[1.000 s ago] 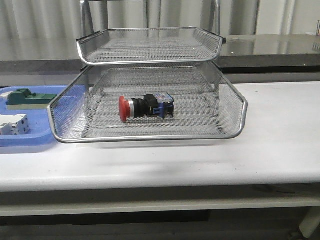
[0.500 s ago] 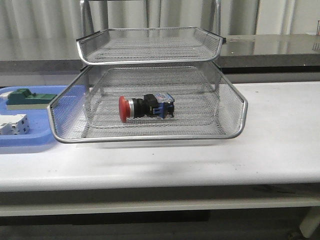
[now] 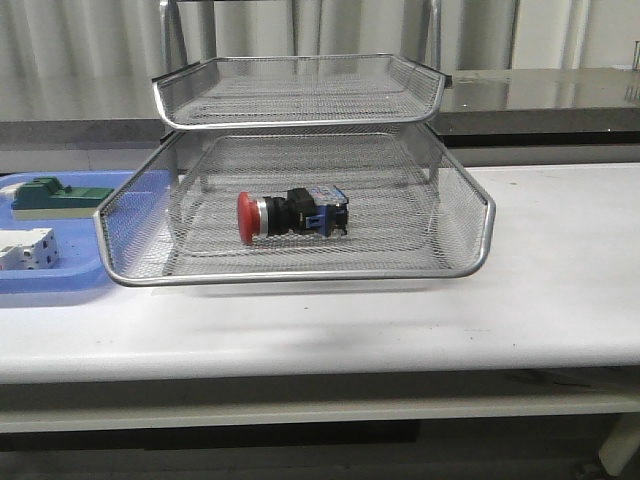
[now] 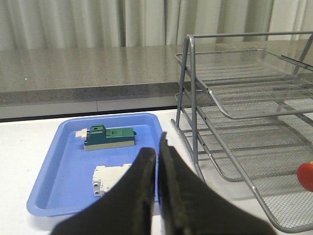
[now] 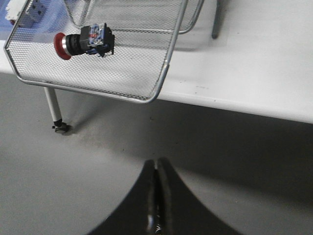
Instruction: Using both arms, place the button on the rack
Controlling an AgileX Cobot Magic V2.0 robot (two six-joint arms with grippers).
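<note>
The button (image 3: 290, 214), with its red head, black body and blue rear block, lies on its side in the pulled-out lower tray of the silver wire rack (image 3: 470, 262). It also shows in the right wrist view (image 5: 84, 40), and only its red head shows in the left wrist view (image 4: 306, 176). Neither arm appears in the front view. My left gripper (image 4: 157, 152) is shut and empty, short of the near edge of the blue tray (image 4: 54, 191), left of the rack (image 4: 195, 122). My right gripper (image 5: 156, 164) is shut and empty, off the table's front edge, over the floor.
The blue tray (image 3: 60, 285) at the table's left holds a green block (image 3: 55, 196) and a white boxy component (image 3: 25, 249). The rack's upper tray (image 3: 300, 90) sits above the button. A grey counter runs behind the table. A table leg with a caster (image 5: 56, 117) stands below.
</note>
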